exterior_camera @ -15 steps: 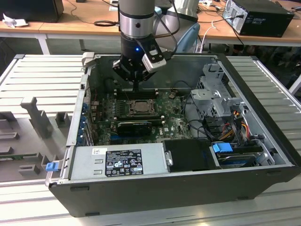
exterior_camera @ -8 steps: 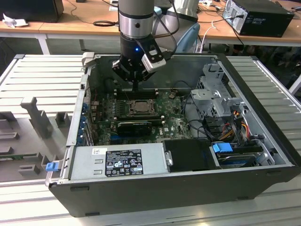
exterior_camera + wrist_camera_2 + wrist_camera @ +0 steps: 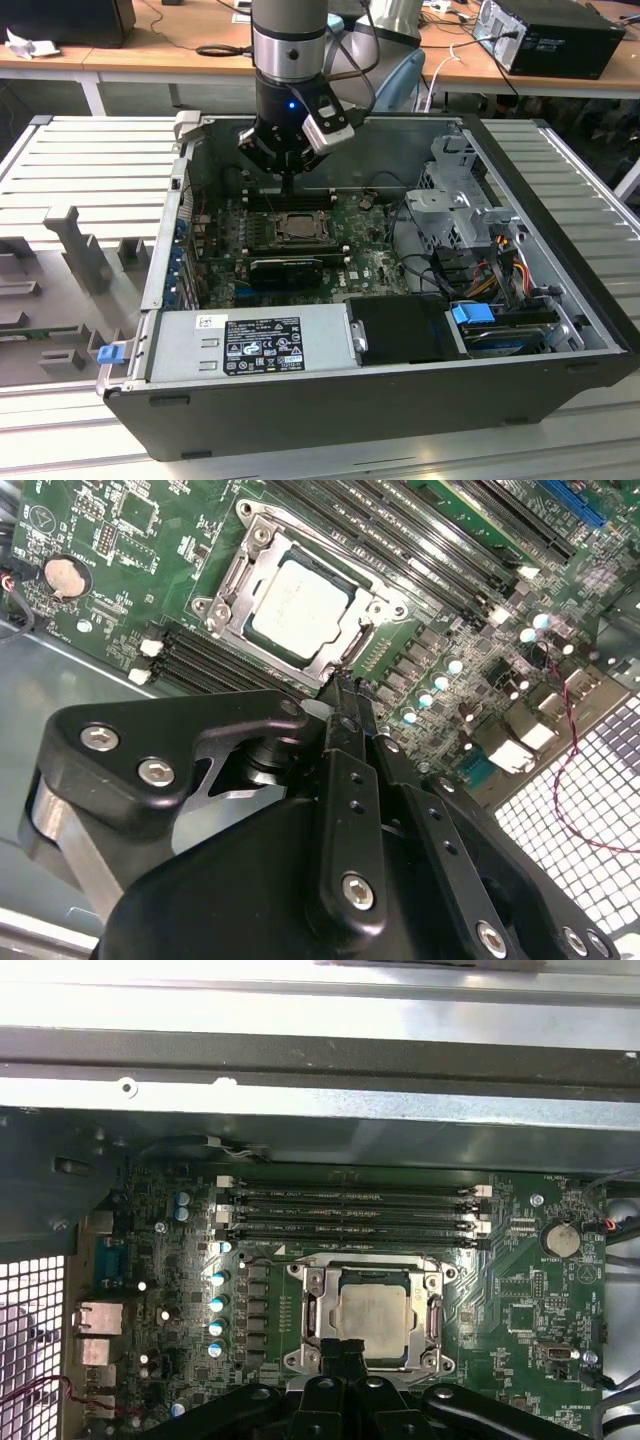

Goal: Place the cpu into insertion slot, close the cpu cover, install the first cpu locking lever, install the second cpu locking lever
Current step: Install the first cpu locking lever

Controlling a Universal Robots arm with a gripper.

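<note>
Pressed together on nothing, the pincer (image 3: 347, 687) hung at the edge of the insertion slot (image 3: 262, 535); just beyond its tips the cpu (image 3: 298, 602) lay seated under the cpu cover (image 3: 236, 578).

Wooden desks (image 3: 100, 55) behind ribbed grey worktable (image 3: 90, 160)

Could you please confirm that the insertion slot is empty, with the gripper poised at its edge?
Not quite: the insertion slot is not empty; the cpu lies in it, as the first wrist view shows. The gripper is indeed at its edge.
</note>
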